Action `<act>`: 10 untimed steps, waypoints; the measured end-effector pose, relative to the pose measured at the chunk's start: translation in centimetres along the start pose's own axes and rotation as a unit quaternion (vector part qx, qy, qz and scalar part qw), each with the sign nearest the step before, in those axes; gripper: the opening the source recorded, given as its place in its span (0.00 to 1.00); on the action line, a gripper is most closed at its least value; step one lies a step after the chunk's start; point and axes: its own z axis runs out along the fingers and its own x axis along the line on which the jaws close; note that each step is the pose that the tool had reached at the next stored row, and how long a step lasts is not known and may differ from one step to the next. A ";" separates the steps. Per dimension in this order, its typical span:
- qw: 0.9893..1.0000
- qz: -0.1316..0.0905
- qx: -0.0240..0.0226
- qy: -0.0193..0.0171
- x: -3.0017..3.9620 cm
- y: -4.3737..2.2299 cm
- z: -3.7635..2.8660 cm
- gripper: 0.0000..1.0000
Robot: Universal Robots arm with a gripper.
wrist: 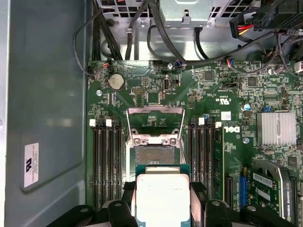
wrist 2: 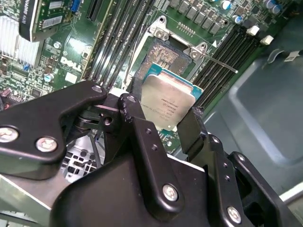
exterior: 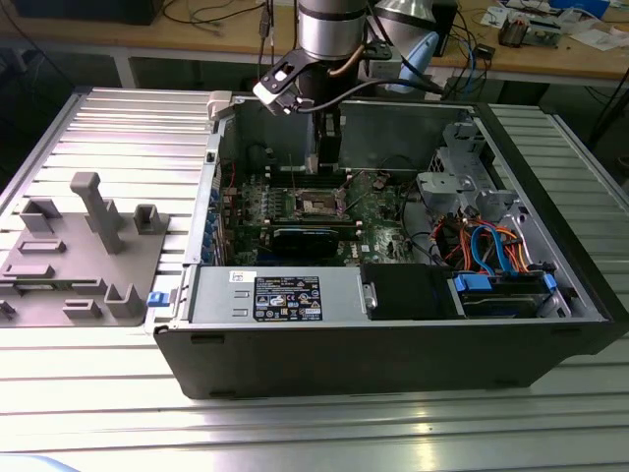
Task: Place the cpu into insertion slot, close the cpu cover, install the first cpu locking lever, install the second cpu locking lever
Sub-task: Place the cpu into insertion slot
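While the hand (wrist 2: 161,118) pinches the cpu (wrist: 162,198) by two opposite edges, it hangs just above the bare insertion slot (wrist: 154,154), whose cpu cover (wrist: 155,124) stands flipped open.

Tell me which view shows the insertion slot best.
The first wrist view: the insertion slot faces the camera squarely. The second wrist view shows it slanted, partly behind the held cpu; the exterior view shows it from afar.
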 end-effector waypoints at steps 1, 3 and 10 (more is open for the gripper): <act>1.000 0.000 0.000 0.000 0.00 -0.01 0.11 0.54; 1.000 0.000 0.000 0.000 0.01 -0.02 0.34 0.54; 1.000 0.000 0.000 0.000 0.01 -0.04 0.93 0.54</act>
